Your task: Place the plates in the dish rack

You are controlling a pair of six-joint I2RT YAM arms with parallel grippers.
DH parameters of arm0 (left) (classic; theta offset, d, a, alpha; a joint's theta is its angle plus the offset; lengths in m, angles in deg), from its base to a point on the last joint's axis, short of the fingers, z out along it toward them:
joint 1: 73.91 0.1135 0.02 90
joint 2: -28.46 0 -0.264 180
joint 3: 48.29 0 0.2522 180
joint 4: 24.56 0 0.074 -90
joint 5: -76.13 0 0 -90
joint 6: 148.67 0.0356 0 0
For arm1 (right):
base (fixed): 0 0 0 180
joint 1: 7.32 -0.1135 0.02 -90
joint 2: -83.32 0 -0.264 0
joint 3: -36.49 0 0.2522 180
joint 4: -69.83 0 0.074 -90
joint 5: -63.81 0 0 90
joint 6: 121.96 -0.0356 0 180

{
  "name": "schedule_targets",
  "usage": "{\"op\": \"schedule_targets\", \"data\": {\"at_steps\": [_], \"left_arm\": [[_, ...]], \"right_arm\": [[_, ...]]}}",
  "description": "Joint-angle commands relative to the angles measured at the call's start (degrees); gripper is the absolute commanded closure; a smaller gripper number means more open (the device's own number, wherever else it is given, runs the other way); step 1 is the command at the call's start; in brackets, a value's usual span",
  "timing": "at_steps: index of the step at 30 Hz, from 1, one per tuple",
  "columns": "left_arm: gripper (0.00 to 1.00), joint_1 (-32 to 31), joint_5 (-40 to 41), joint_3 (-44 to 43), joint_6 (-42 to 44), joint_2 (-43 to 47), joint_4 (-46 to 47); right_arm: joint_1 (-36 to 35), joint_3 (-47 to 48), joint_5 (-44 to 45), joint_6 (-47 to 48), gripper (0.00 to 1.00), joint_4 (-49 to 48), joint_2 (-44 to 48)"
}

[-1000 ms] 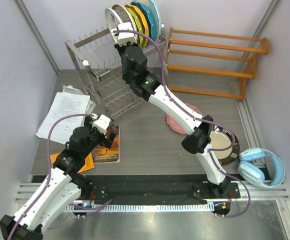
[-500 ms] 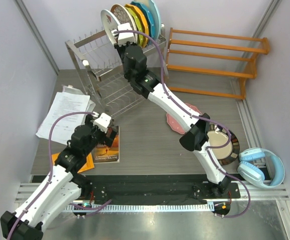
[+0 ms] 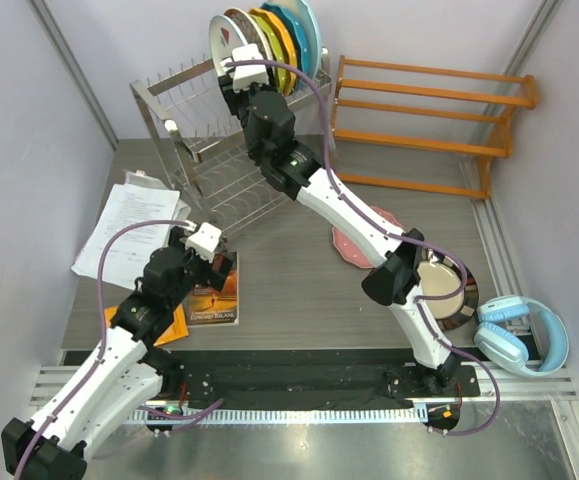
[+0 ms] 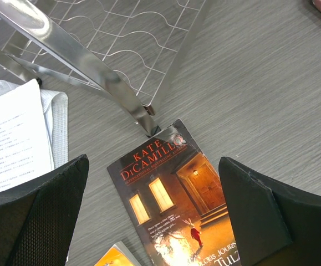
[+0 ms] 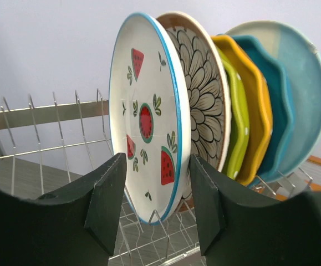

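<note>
Two plates lie on tabletop [image 3: 289, 270] beside right arm [image 3: 354, 215]: dark-rimmed beige plate [image 3: 456, 300], pink dotted plate [image 3: 345, 246] just beyond. We see left pincer [image 4: 153, 177] spread wide, empty, above book [image 4: 171, 205] at dish rack [image 4: 71, 52] foot. Farther back, right pincer [image 5: 157, 172] jaws parted either side of watermelon plate [image 5: 149, 100], upright in rack's top tier, petal plate [image 5: 202, 105] just behind it.

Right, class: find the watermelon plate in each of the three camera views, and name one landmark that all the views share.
Top external: the watermelon plate is at top centre, leftmost of the plates standing in the rack.
Left wrist: not in it.
Right wrist: the plate fills the centre, upright, in front of the petal plate.
Shared landmark: the dish rack.
</note>
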Motion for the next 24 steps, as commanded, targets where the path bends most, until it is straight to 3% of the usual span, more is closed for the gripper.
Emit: {"op": "schedule_targets", "data": {"at_steps": [1, 9, 11, 15, 16, 18, 21, 22, 24], "left_arm": [[0.01, 0.27, 0.68, -3.55, -0.11, 0.23, 3.71], [0.00, 0.27, -1.09, -5.92, -1.17, 0.41, 2.65], [0.00, 0.27, -1.26, -6.36, -1.26, 0.67, 2.30], [0.00, 0.27, -4.41, -7.15, -1.69, 0.32, -0.59], [0.01, 0.27, -6.69, -7.94, -3.61, -0.20, -1.47], [0.01, 0.27, -12.12, -8.82, -5.81, -1.87, -4.45], [0.01, 0.27, -22.39, -9.09, -8.99, -3.37, -6.83], [0.00, 0.27, -24.62, -8.91, -9.17, -3.63, -6.75], [0.01, 0.27, -26.65, -7.95, -14.69, -4.69, -6.58]], "right_arm": [[-2.16, -2.66, 3.47, 1.23, 0.45, 0.53, 12.26], [-2.16, -22.43, 13.40, 5.10, 0.43, 4.13, 29.40], [-2.08, -35.51, 13.50, 3.44, 0.41, 6.41, 38.50], [-1.03, -65.17, 4.82, -0.34, 0.35, 13.96, 54.44], [-0.41, -69.35, -2.86, -0.61, 0.26, 15.81, 56.91], [2.92, -77.61, -13.26, 0.62, 0.25, 23.36, 61.13], [10.99, -81.78, -26.11, -0.96, 0.44, 29.79, 60.29], [13.20, -81.87, -32.32, -0.79, 0.68, 30.84, 58.97], [17.25, -81.70, -32.91, -0.70, 0.91, 31.47, 54.42]]}}
